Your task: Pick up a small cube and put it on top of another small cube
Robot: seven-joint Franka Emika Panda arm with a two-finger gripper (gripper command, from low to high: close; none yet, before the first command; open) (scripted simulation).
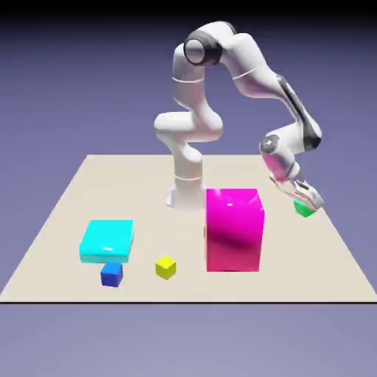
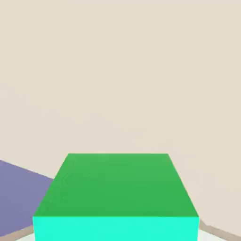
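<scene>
Closest to me in the exterior view sit the small blue cube (image 1: 111,274) and the small yellow cube (image 1: 166,267), near each other and both resting on the table (image 1: 66,221) toward the front edge. Just behind the blue one lies a flat cyan block (image 1: 107,240), and to the exterior view's right of the yellow one stands a tall magenta block (image 1: 234,229). Farther back and to the right, I see the gripper (image 1: 307,202) tilted downward with its jaws closed on the small green cube (image 1: 303,208), which I read as lifted a little off the table, though from this angle I can't be certain. The hand view agrees (the small green cube (image 2: 116,197) fills the bottom, large, hiding the fingertips), with bare table beyond it.
</scene>
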